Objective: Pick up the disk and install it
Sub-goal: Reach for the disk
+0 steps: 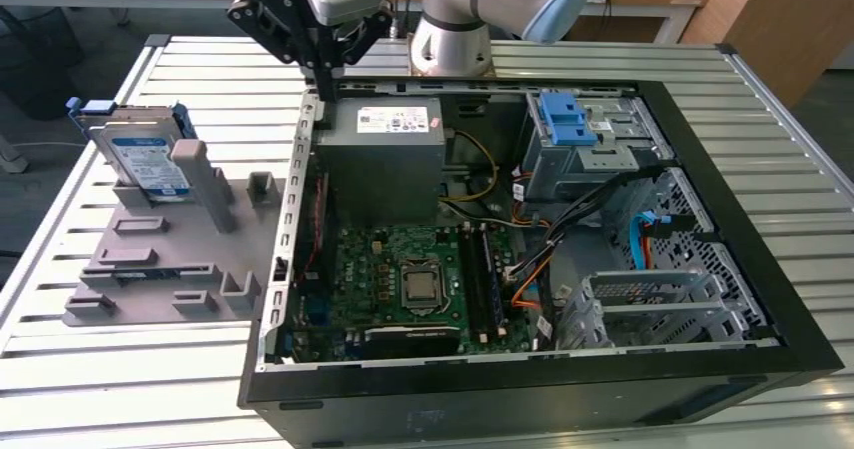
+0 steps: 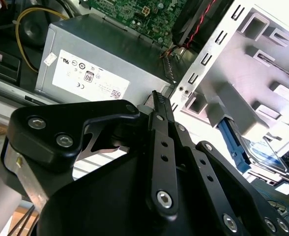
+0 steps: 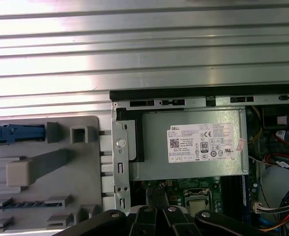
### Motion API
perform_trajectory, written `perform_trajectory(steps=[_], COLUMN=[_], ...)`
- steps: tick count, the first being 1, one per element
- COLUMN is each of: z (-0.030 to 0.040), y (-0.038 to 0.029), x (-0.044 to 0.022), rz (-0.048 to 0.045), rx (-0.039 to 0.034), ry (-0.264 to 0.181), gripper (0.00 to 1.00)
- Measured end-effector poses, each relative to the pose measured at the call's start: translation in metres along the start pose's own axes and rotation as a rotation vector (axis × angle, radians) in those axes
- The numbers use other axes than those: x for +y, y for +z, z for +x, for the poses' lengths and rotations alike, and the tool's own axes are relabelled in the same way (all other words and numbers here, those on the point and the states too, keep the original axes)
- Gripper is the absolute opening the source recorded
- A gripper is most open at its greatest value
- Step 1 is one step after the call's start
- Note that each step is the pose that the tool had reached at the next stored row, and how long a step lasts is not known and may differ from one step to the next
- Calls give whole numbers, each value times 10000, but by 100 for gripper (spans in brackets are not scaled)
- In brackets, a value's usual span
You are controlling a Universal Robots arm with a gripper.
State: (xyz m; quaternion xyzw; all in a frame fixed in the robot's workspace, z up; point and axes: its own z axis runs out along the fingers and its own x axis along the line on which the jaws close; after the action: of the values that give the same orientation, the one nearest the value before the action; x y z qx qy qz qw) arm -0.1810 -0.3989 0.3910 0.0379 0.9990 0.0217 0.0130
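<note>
Jaws pinched together on nothing hang over a corner of the open computer case (image 1: 534, 404); the disk (image 1: 144, 159) stands upright in a grey holder (image 1: 147, 269) outside that case, well apart from them.

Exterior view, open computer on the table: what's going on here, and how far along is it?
A single robot arm is working at an open computer case. Its gripper hangs empty with its fingers together, over the case's edge beside the grey power-supply box. The disk stands upright in a grey holder on the exterior view's left, outside the case. Nothing is gripping it and it is not yet installed.
</note>
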Motion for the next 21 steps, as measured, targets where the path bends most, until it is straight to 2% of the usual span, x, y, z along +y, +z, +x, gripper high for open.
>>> perform_trajectory(steps=[21], z=[59], y=[5], x=[-5], rz=[0], rx=[0], ry=[0], gripper=[11])
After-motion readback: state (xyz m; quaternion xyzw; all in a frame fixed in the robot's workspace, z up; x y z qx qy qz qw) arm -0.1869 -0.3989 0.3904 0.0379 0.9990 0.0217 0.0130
